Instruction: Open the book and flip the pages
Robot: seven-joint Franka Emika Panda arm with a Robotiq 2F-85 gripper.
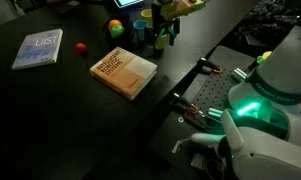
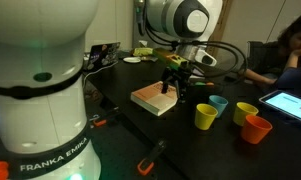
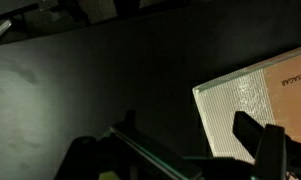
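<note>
The book [image 1: 123,72] lies closed and flat on the dark table, tan-orange cover up with reddish lettering. It also shows in an exterior view [image 2: 155,98] and in the wrist view [image 3: 252,98], where its white page block edge faces me. My gripper [image 2: 173,78] hangs above the book's edge, apart from it, and shows near the top of an exterior view [image 1: 164,36]. In the wrist view its two fingers [image 3: 190,135] are spread open and hold nothing. The pages are hidden inside the closed book, except for their edges.
A thinner blue-grey book [image 1: 37,48] lies at the far left. A red ball [image 1: 80,47] and a multicoloured ball [image 1: 115,27] lie behind the book. Several cups [image 2: 206,116] stand near it. A person with a tablet [image 2: 288,104] sits at the table edge.
</note>
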